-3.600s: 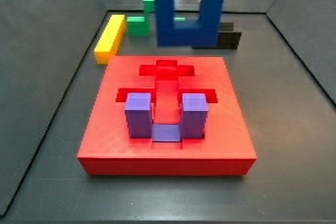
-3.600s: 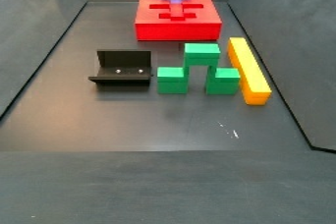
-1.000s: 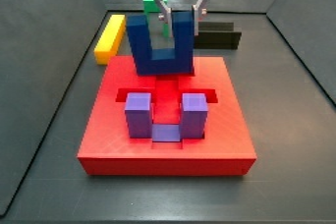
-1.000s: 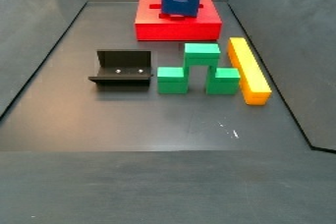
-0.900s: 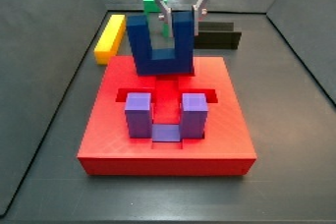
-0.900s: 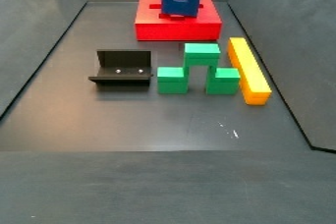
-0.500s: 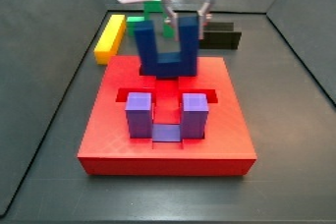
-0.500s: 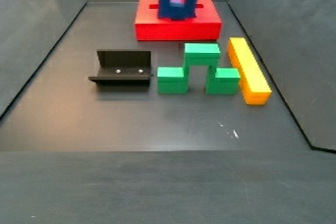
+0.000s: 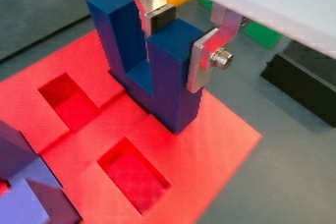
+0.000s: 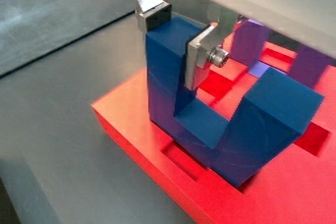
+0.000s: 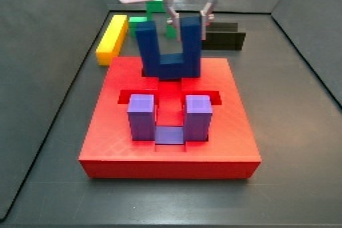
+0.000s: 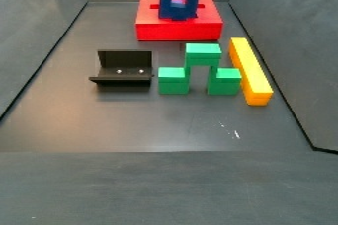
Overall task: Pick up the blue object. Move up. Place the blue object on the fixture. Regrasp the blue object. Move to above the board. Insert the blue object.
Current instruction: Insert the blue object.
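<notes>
Lab test bench: walled grey tray [image 12: 79,120], coloured blocks.

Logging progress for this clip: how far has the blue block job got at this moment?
Done: the blue block is off the floor and away from the fixture, upright over the red board. In hand: the gripper is shut on one prong, with the block's base at the board's surface among the slots. Left: whether it is fully seated cannot be told, and the gripper has not let go.
</notes>
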